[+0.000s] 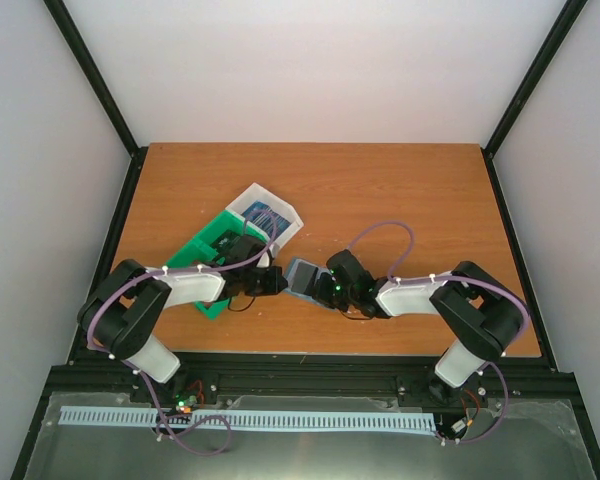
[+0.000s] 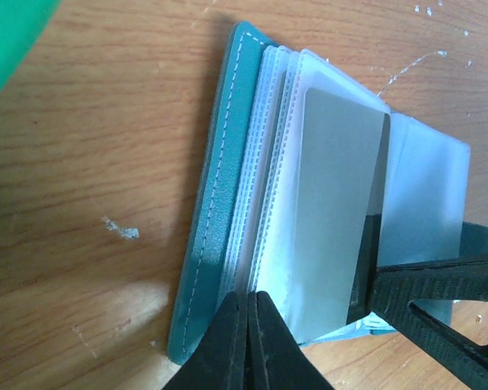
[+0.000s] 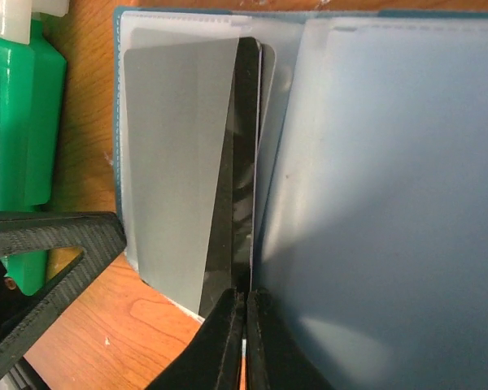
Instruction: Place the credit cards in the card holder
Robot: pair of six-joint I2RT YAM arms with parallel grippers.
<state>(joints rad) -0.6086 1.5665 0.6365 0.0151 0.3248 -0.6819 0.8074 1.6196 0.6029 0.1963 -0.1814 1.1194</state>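
Note:
The teal card holder lies open on the table between my two grippers. It also shows in the left wrist view, with its clear sleeves fanned out, and in the right wrist view. A grey credit card with a black band lies in a sleeve and shows again in the right wrist view. My left gripper is shut on the sleeves' near edges. My right gripper is shut on the card's banded edge.
A green bin lies under my left arm, and it shows at the left in the right wrist view. A white bin behind it holds more cards with blue designs. Black frame posts stand at the table's corners.

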